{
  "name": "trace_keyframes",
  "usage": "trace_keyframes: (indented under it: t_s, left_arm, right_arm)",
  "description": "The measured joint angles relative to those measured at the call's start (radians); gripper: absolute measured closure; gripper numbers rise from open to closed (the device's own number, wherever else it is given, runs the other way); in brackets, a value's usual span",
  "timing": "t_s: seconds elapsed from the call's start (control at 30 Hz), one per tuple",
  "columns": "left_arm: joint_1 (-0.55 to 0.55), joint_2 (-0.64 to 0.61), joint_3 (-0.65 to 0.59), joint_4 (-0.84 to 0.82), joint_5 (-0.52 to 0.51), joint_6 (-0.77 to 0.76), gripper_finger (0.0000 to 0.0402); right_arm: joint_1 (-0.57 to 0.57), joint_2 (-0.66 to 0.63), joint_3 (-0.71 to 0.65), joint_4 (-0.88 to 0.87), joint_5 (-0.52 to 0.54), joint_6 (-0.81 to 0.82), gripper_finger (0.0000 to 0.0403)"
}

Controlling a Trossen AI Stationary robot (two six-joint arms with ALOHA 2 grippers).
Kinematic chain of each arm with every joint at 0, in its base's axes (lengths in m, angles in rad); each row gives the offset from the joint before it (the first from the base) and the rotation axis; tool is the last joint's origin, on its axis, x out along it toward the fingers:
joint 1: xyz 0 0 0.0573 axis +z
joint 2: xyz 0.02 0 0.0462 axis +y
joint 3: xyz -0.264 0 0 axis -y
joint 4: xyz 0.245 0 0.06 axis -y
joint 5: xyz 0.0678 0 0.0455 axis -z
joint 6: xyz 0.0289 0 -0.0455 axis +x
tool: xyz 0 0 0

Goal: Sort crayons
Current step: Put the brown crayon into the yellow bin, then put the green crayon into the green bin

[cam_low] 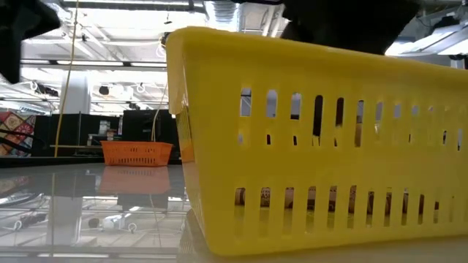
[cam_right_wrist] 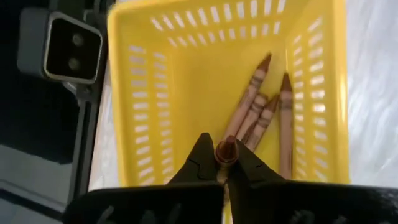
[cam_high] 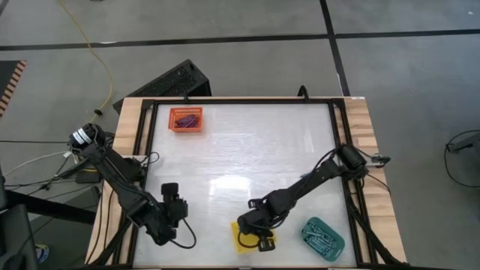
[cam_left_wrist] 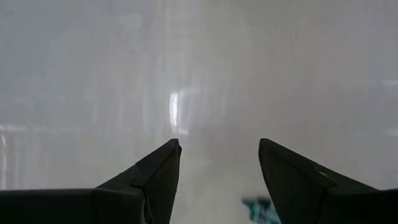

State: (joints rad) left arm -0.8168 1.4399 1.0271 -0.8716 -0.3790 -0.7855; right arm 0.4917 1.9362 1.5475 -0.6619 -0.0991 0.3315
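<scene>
While the right hand hangs over the yellow tray at the table's near edge, its fingers pinch a brownish-red crayon by the end, and 4 more brownish-red crayons lie inside the tray. Blue crayons fill the teal tray beside it; dark ones sit in the orange tray far off. Left hand waits spread over the table, a teal-blue thing below its fingers.

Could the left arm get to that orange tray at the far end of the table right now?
Probably yes. The left gripper is open and empty, and the table between it and the orange tray looks bare. The right gripper is busy over the yellow tray.
</scene>
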Motion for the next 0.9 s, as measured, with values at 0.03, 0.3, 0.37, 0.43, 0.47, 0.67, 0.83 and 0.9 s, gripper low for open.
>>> trace_keyframes:
  t_s: [0.03,0.3,0.37,0.43,0.47,0.67,0.83,0.9]
  left_arm:
    - [-0.005,0.000,0.000,-0.012,0.014,-0.023,0.0193]
    - [-0.059,0.000,0.000,-0.089,0.121,-0.283,0.0194]
    - [-0.083,0.000,0.000,-0.108,0.146,-0.350,0.0194]
    - [-0.109,0.000,0.000,-0.119,0.153,-0.413,0.0194]
    - [-0.121,0.000,0.000,-0.119,0.153,-0.441,0.0194]
    - [-0.181,0.000,-0.002,-0.115,0.151,-0.602,0.0194]
    - [-0.215,0.000,-0.086,-0.026,0.191,-0.735,0.0194]
    - [-0.224,0.002,-0.127,0.036,0.212,-0.778,0.0194]
  right_arm:
    - [0.000,0.000,0.000,-0.011,-0.006,0.000,0.0391]
    - [-0.001,-0.001,0.000,-0.028,-0.007,0.008,0.0333]
    - [-0.001,-0.002,0.000,-0.027,-0.007,0.008,0.0327]
    - [-0.001,-0.002,0.000,-0.023,-0.006,0.005,0.0324]
    - [-0.001,-0.002,0.000,-0.020,-0.007,0.003,0.0322]
    - [-0.001,-0.002,0.000,-0.007,-0.006,0.000,0.0321]
    - [0.000,-0.002,0.009,-0.017,-0.006,-0.012,0.0321]
    - [0.004,-0.002,0.024,-0.018,-0.002,-0.021,0.0321]
